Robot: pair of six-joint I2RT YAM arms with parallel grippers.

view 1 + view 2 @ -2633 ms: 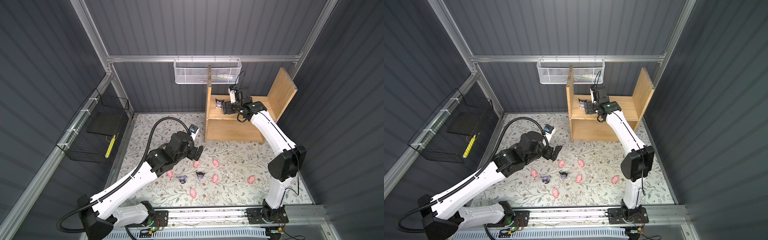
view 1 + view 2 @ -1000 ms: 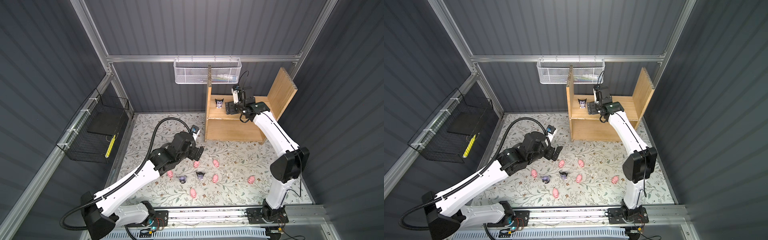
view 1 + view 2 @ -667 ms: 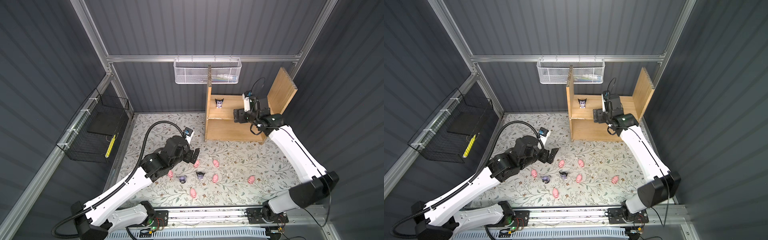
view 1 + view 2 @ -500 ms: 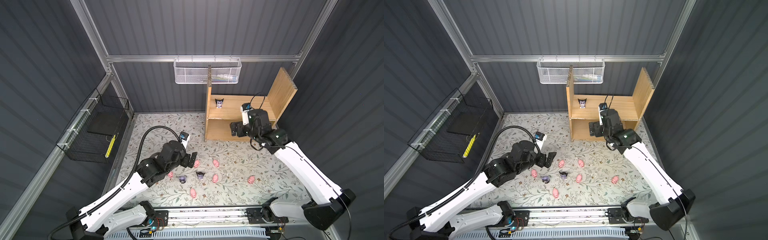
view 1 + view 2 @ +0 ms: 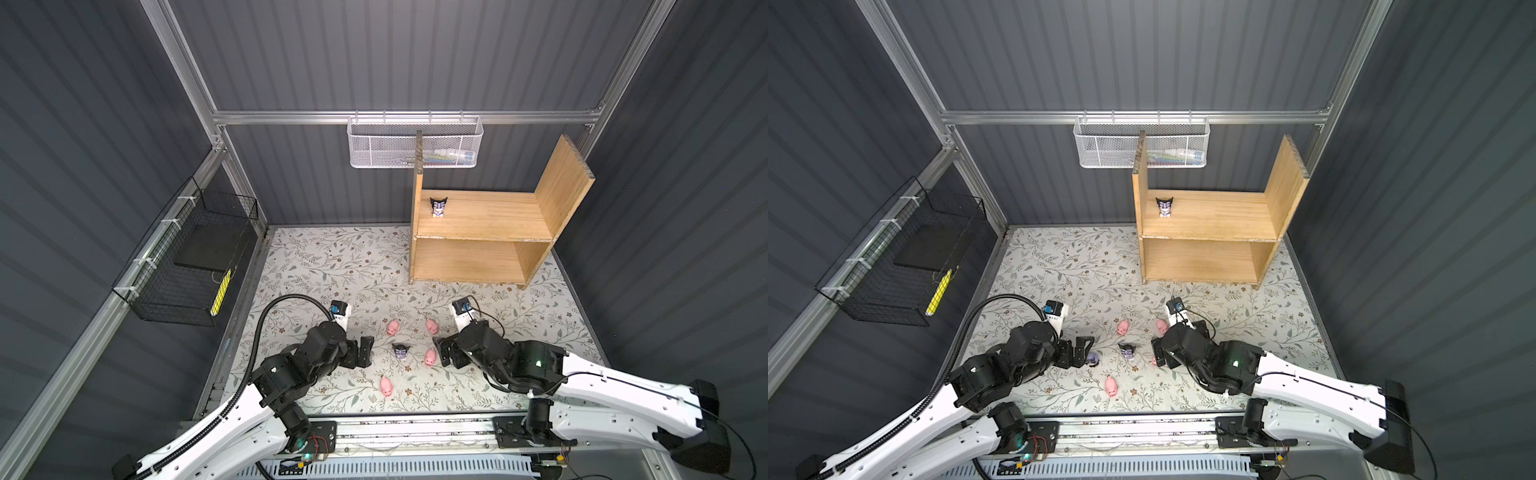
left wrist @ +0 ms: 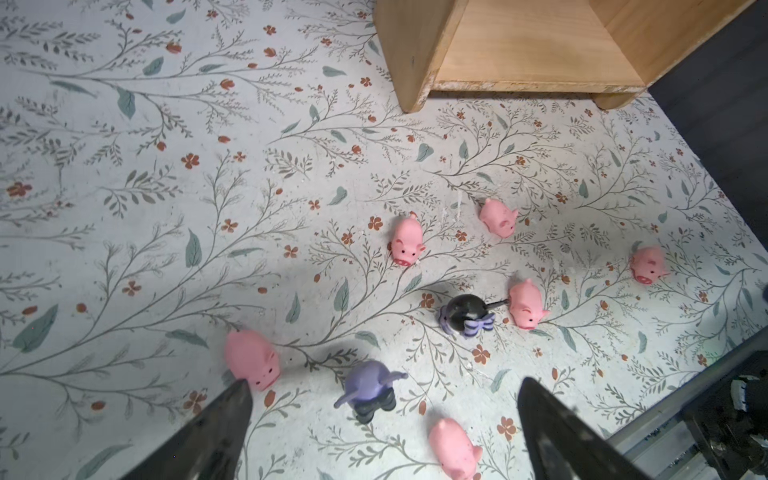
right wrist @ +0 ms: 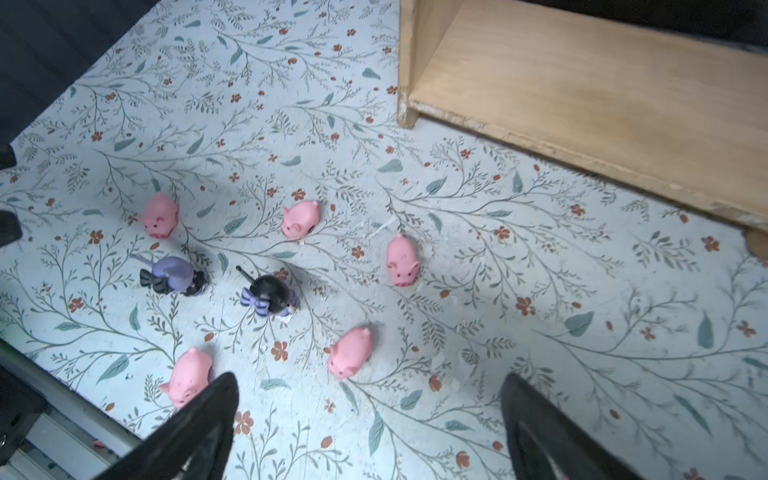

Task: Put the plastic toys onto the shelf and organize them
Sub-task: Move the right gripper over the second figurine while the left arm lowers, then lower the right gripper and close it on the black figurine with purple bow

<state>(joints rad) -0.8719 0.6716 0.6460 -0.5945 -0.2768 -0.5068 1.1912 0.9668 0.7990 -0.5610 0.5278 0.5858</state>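
A black-hooded, purple-and-white plastic figurine (image 5: 438,207) stands upright on the upper level of the light wooden shelf (image 5: 490,220), close to the side board on my left, I judge to leave room for a row. The rest lie on the floral table (image 5: 332,257) between my arms: six small pink plastic pigs (image 6: 407,241), a lavender-hooded figurine (image 6: 370,386) and a second black-hooded figurine (image 6: 465,313). My left fingers (image 6: 216,432) are spread wide and empty, framing the lavender one, probably my next pick. My right fingers (image 7: 199,428) are equally spread and empty, a pig just ahead of their gap.
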